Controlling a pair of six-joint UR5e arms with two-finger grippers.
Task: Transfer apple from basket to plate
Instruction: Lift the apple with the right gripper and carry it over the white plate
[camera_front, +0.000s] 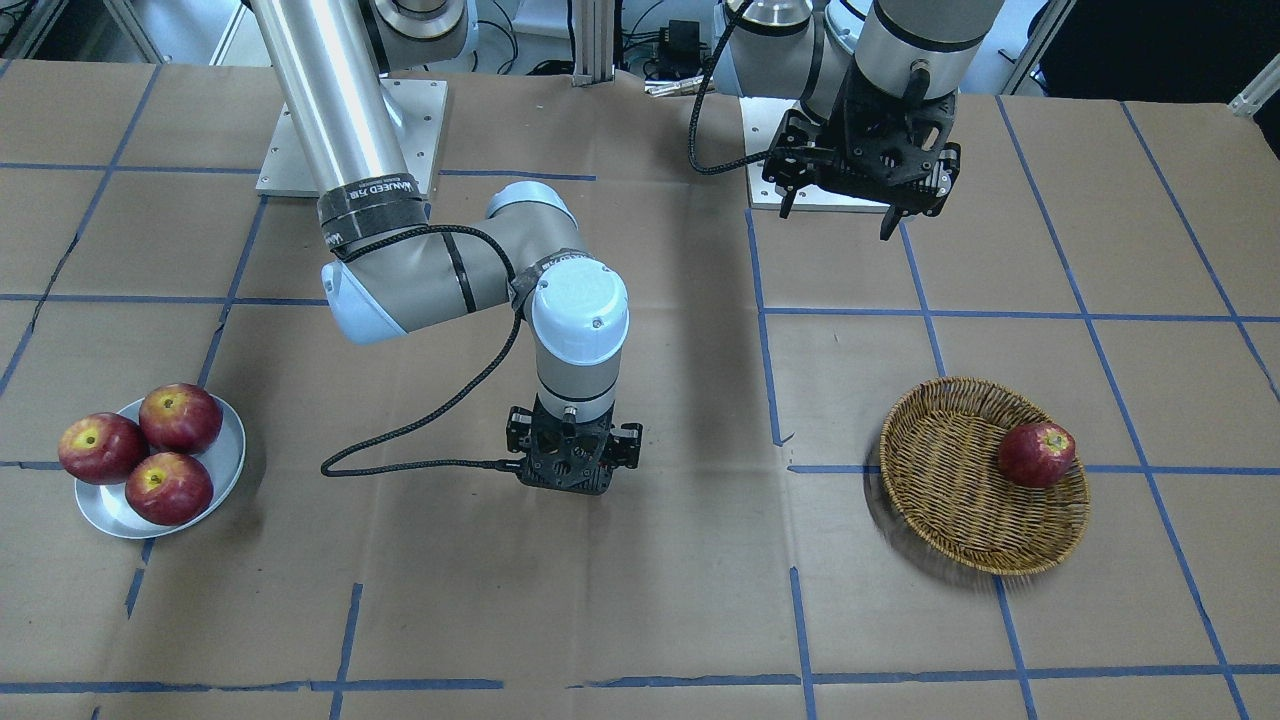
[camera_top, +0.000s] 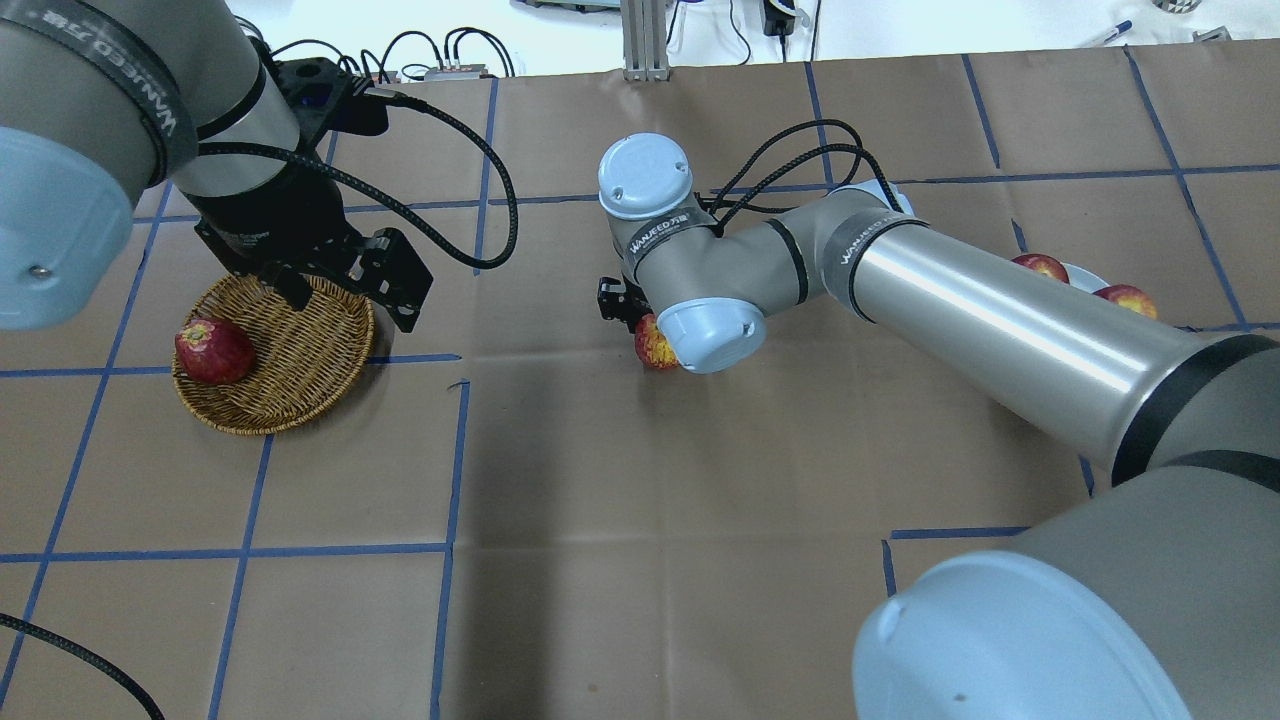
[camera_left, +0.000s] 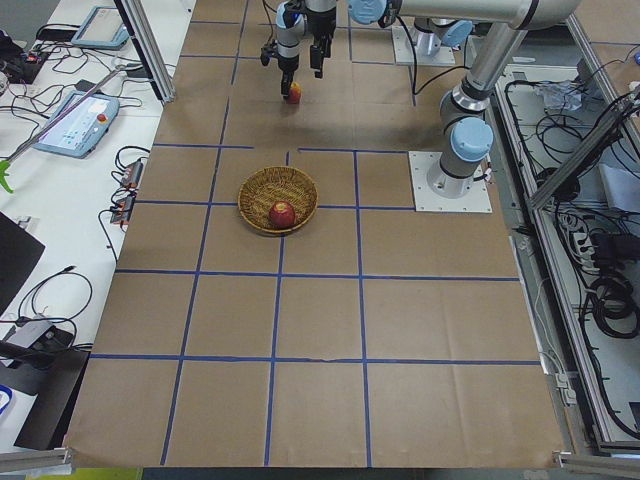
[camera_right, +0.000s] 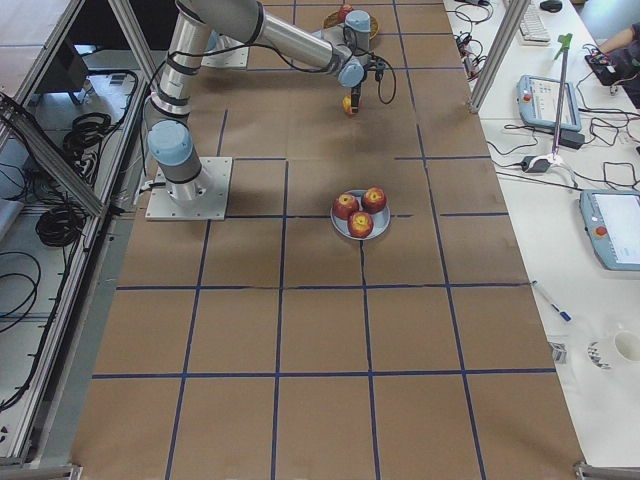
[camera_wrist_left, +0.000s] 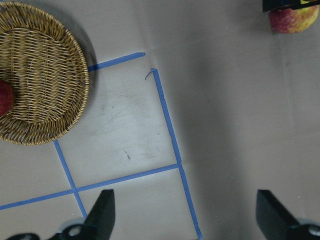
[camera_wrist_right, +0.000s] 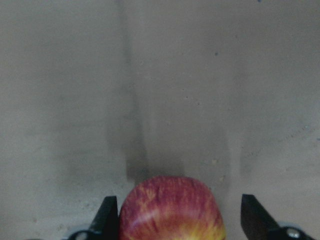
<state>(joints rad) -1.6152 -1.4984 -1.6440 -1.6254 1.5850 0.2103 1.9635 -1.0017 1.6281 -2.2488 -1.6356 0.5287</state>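
Observation:
The streaky red-orange apple (camera_wrist_right: 171, 210) with a yellow patch lies between the fingers of my right gripper (camera_wrist_right: 175, 220) at mid-table. The jaws stand wide; the right-hand finger (camera_wrist_right: 252, 212) is clear of the apple. The apple also shows in the overhead view (camera_top: 655, 343) and the left wrist view (camera_wrist_left: 292, 20). In the front view the right gripper (camera_front: 572, 470) hides it. My left gripper (camera_front: 860, 190) hangs open and empty above the table beside the wicker basket (camera_front: 950, 500), which holds one dark red apple (camera_front: 1037, 454). The white plate (camera_front: 225, 450) holds three apples.
The table is covered in brown paper with a blue tape grid (camera_front: 765, 330). The basket (camera_top: 300, 370) is on my left side and the plate (camera_right: 340, 228) on my right. The right arm's elbow (camera_front: 400, 280) is raised high.

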